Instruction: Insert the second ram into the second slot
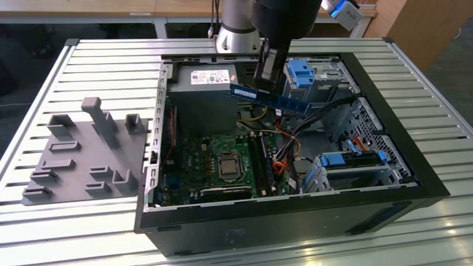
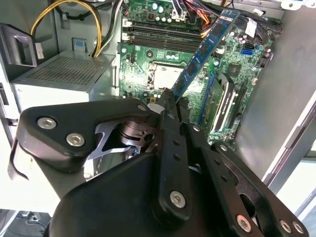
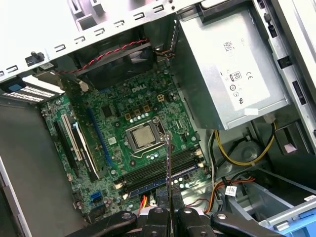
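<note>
The black gripper (image 1: 265, 80) is clamped tight on the thin, long, flat blue circuit-board ram stick (image 1: 270, 100). It holds the stick in the exterior view's upper middle, above the green motherboard (image 1: 221, 160) in the open black computer case (image 1: 296, 221).

The case (image 1: 296, 221) lies open on top, so the way down to the motherboard (image 1: 210, 158) is free in the middle of the exterior view; the memory slots (image 1: 260, 160) have open air above them. 4 things hem that room: the power supply (image 1: 199, 83) at upper centre; 1 drive cage (image 1: 314, 75) at upper right; another drive cage (image 1: 355, 166) at lower right; loose cables (image 1: 296, 136) just beside the slots on the exterior view's right. The gripper (image 1: 265, 82), clamped on the second ram (image 1: 284, 102), hangs between power supply and upper cage, clear of the board.
</note>
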Tool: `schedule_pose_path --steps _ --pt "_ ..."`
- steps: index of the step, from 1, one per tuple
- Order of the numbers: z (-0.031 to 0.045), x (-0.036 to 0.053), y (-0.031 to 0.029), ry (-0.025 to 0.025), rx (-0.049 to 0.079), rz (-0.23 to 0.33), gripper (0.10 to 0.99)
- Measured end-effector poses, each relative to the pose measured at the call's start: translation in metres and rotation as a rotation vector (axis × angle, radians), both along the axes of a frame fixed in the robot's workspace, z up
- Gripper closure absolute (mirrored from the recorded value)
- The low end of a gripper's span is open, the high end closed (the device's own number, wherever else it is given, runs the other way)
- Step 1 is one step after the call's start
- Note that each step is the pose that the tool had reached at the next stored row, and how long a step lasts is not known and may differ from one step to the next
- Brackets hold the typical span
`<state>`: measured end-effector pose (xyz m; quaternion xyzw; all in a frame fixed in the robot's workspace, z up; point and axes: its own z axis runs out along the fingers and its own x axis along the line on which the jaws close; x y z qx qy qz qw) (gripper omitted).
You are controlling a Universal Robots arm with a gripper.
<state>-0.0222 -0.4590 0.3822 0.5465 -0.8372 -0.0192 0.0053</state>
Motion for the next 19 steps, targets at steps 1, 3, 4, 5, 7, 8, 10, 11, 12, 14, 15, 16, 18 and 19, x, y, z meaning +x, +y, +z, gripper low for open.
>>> schedule_pose_path --steps 1,3,4,5,7,8,10,11,12,14,15,16,18,19 --pt "0.0 0.0 0.0 0.0 0.0 -0.003 0.949" --pt "0.0 0.0 0.0 0.0 0.0 -0.01 0.949" --pt "0.0 0.0 0.0 0.0 0.0 -0.014 0.949" --pt "0.0 0.0 0.0 0.0 0.0 -0.017 0.949" --pt "0.0 0.0 0.0 0.0 0.0 -0.025 0.949" --pt "0.0 0.0 0.0 0.0 0.0 -0.028 0.949" --pt "0.0 0.0 0.0 0.0 0.0 -0.035 0.949" --pt "0.0 0.0 0.0 0.0 0.0 -0.039 0.949" --pt "0.0 0.0 0.0 0.0 0.0 -0.042 0.949" --pt "0.0 0.0 0.0 0.0 0.0 -0.049 0.949" --pt "0.0 0.0 0.0 0.0 0.0 -0.053 0.949" --pt "0.0 0.0 0.0 0.0 0.0 -0.057 0.949" --pt "0.0 0.0 0.0 0.0 0.0 -0.064 0.949" --pt "0.0 0.0 0.0 0.0 0.0 -0.068 0.949"
